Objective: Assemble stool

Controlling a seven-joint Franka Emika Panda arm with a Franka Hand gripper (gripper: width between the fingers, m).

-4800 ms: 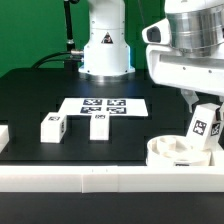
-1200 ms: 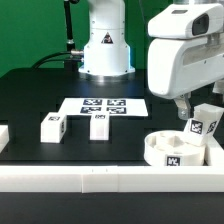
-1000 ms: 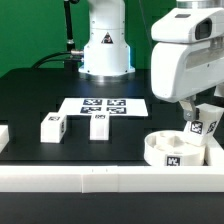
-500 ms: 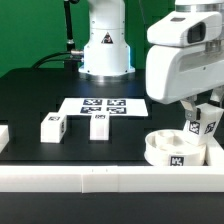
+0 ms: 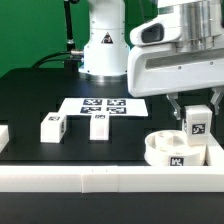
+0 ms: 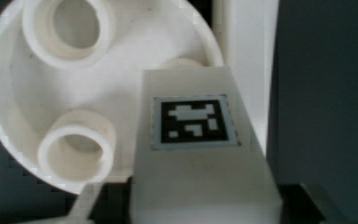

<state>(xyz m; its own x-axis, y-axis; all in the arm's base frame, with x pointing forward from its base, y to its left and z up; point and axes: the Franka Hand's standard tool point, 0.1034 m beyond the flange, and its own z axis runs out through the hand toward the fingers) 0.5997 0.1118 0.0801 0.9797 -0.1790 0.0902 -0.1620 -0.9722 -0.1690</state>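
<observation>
Black table [image 5: 35,92] | hand [image 5: 197,110] grips leg [image 5: 197,139], black-and-white square tag [image 5: 198,124] | over seat [image 5: 162,152]

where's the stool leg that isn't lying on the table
On the exterior view's right, the leg is held upright in the tool, right over the round seat.

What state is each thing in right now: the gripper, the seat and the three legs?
Gripper: shut on the held leg.
Held leg: upright over the seat; cannot tell if it is in a socket.
Seat: flat on the table; two sockets in the wrist view are empty.
Loose legs: lying on the table, apart.
</observation>
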